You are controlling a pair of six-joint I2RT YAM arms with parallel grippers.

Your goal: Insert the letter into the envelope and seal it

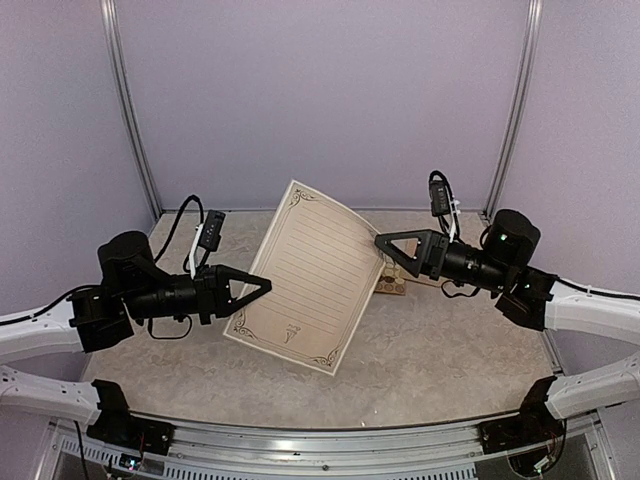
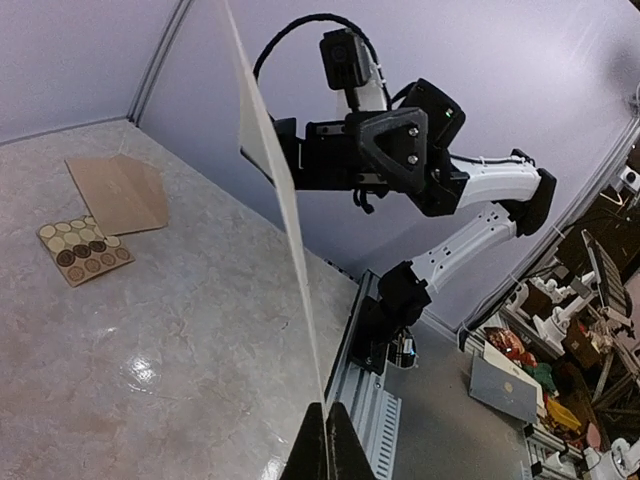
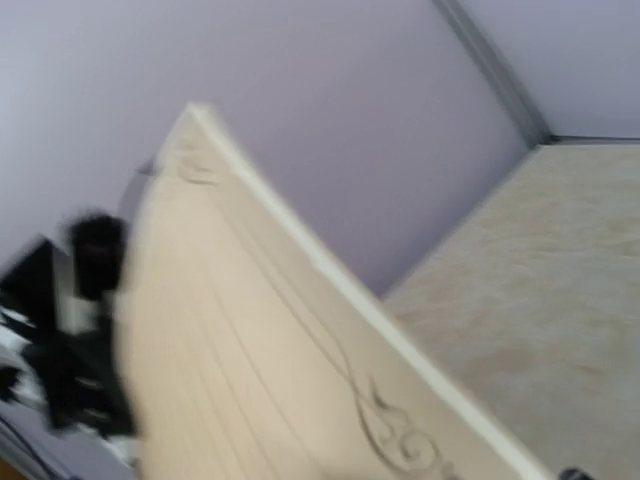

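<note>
We see the left pincer (image 1: 267, 285) clamped on the thin cream ruled paper letter (image 1: 305, 272); whether the right pincer (image 1: 381, 241) is apart, we cannot tell.

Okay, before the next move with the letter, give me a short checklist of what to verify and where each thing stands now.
1. Left gripper shut on the letter's edge: ok.
2. Right gripper clear of the sheet: cannot tell; its tips sit at the opposite edge.
3. Letter lifted off the table, uncreased: ok.
4. Envelope lying on the table, nothing on it: ok.
5. Envelope flap open: cannot tell.
6. Sticker card beside the envelope, not on it: ok.
</note>
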